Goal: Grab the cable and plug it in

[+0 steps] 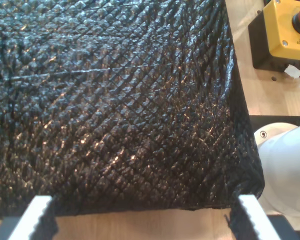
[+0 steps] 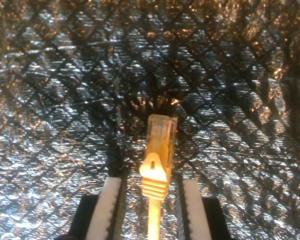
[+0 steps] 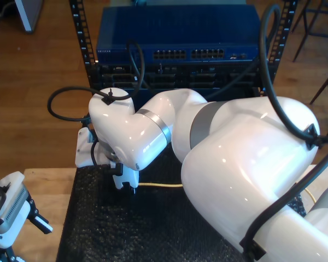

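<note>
The yellow cable [image 2: 154, 220] ends in a clear-yellowish plug [image 2: 161, 134] that lies on the black quilted mat [image 2: 55, 100]. My second gripper [image 2: 151, 186] straddles the plug's boot. Its white fingers [image 2: 109, 205] stand close on either side, with a narrow dark gap at each, and it is closing. In the exterior view this gripper [image 3: 130, 188] touches down on the mat [image 3: 98, 229], and the cable [image 3: 159, 185] runs off toward the exterior view's right. My first gripper [image 1: 145, 212] is wide open and holds nothing at the mat's edge [image 1: 140, 205]; it sits at the exterior view's lower left [image 3: 38, 222].
A blue network switch [image 3: 175, 33] with rows of ports stands in a rack beyond the mat. Thick black arm cables [image 3: 65, 112] loop near it. A yellow emergency-stop box [image 1: 285, 30] rests on the wooden table [image 1: 260, 90]. A large white arm body [image 3: 240, 164] covers the exterior view's right.
</note>
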